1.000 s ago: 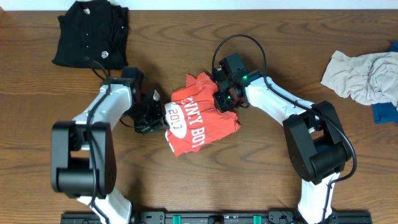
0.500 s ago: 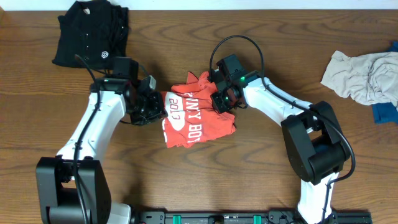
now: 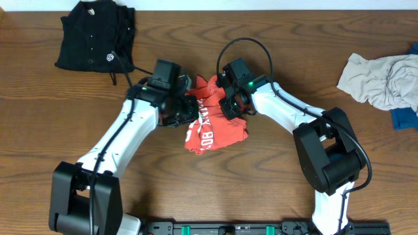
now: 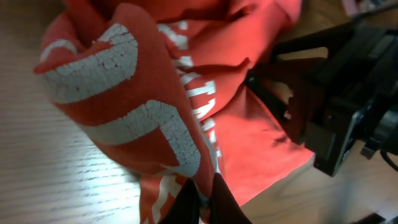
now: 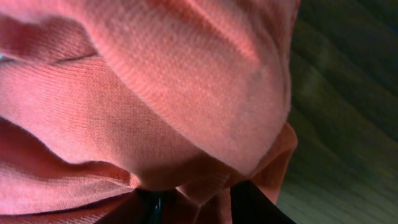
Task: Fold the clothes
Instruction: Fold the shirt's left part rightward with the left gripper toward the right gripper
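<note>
overhead: wood table (image 3: 215, 189) w/ two white arms meeting over a red-orange t-shirt (image 3: 219, 130), bunched mid-table, white lettering partly showing. black shirt (image 3: 91, 36) lies well apart, up-left of the t-shirt; looks roughly folded. pale grey piece (image 3: 375, 78), crumpled, is far right of the t-shirt, w/ a blue piece (image 3: 405, 119) just below it at the frame edge. left gripper (image 3: 183, 116) is pinched tight on the t-shirt's left edge, holding a fold raised over the middle. right gripper (image 3: 232, 106) has jaws part-way apart w/ bunched cloth from the t-shirt's top edge clamped between. progress, as a guess: t-shirt fold underway, not neat yet; grey & blue look untouched.
</note>
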You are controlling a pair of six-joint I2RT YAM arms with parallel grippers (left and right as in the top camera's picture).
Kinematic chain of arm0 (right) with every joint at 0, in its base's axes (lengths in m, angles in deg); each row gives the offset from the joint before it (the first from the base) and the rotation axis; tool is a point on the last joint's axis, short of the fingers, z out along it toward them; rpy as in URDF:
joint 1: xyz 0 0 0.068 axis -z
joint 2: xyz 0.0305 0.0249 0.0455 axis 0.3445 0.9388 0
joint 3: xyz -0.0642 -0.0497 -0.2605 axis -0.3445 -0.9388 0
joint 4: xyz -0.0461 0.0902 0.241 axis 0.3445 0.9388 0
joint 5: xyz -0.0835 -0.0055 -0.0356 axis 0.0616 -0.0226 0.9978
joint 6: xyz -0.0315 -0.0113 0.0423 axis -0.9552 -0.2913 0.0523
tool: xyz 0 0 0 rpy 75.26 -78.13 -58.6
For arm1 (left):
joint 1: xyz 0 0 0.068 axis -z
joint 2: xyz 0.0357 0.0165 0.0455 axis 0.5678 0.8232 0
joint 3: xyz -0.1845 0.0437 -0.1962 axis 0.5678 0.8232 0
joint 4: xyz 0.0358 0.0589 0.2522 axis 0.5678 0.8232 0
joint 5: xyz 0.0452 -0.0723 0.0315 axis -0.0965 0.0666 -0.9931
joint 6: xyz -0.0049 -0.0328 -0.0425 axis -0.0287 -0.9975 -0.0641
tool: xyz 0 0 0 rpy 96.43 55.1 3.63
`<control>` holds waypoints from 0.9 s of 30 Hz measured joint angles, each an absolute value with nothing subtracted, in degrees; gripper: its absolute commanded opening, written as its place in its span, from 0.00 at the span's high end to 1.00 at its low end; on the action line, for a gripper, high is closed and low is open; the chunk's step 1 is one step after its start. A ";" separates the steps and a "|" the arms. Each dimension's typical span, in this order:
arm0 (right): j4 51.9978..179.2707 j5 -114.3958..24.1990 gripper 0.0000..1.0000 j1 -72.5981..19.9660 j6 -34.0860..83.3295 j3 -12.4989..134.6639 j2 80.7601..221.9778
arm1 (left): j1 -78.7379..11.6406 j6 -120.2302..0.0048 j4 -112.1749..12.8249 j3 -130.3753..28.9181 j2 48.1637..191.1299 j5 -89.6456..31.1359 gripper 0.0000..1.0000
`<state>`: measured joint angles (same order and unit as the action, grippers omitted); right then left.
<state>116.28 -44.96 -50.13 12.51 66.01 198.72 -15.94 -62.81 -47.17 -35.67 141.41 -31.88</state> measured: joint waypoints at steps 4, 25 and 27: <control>116.43 -44.89 0.65 -50.13 13.10 66.03 198.72 | -13.43 -63.77 -49.55 -35.67 141.41 -32.64 0.94; 116.65 -44.43 0.63 -50.13 13.63 66.12 198.72 | -6.26 -64.63 -56.48 -35.67 141.41 -36.14 0.94; 116.67 -44.37 0.63 -50.13 13.82 66.12 198.72 | -5.32 -64.89 -57.05 -35.67 141.41 -37.10 0.94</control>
